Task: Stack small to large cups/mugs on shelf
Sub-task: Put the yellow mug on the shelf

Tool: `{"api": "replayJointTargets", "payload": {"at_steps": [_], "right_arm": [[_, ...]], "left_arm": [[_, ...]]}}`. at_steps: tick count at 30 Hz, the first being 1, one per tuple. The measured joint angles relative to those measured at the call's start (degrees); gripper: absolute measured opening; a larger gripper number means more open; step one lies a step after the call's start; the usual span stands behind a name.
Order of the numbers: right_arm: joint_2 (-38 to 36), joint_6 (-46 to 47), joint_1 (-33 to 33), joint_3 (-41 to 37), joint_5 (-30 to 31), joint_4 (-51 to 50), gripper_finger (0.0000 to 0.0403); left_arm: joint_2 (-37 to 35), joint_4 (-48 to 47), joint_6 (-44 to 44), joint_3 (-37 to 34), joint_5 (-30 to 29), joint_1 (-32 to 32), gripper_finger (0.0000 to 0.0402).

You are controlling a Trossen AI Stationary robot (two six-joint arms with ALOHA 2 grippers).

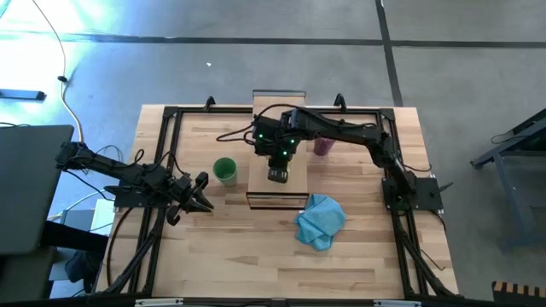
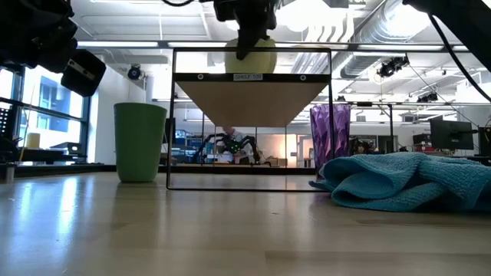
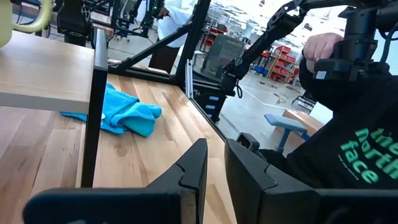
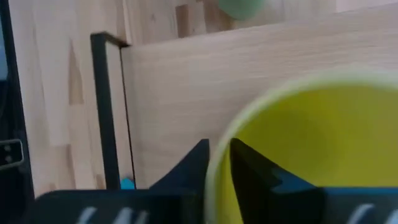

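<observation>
Overhead hides what the right wrist view shows (left fingers (image 3: pixel 214 168) nearly closed, empty): right fingers (image 4: pixel 219 155) pinching yellow mug (image 4: pixel 311 149) rim

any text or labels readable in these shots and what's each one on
"the north face": on a person's dark sleeve in the left wrist view.
A small white label on the shelf front edge, low view: seems to read "SHELF", remainder too small to read.
Nothing else legible.

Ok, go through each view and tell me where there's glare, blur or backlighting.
High view: bluish glare washes the floor at upper left. Low view: bright ceiling lights backlight the shelf, whose underside looks dark; the near tabletop is soft. Right wrist view: the yellow mug is close and blurred. Left wrist view: fairly sharp; the blue cloth reads clearly.
</observation>
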Motion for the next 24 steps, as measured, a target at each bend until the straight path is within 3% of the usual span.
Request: {"api": "replayJointTargets", "payload": {"at_steps": [6, 20, 24], "right_arm": [[-0.28, -5.45, 0.93, 0.13, 0.52, -2.18, 0.0011], [-0.26, -12.64, 3.91, 0.13, -0.14, -6.92, 0.0023], [-0.09, -11.97, 4.04, 0.04, -0.63, -7.13, 0.0043]], "left_arm": [[0.00, 0.00, 0.00, 0.00, 0.00, 0.01, 0.0047], [0.00, 0.02, 0.00, 0.00, 0.00, 0.01, 0.0046], [0.00, 0.02, 0.00, 0.00, -0.04, 0.01, 0.0046]]}}
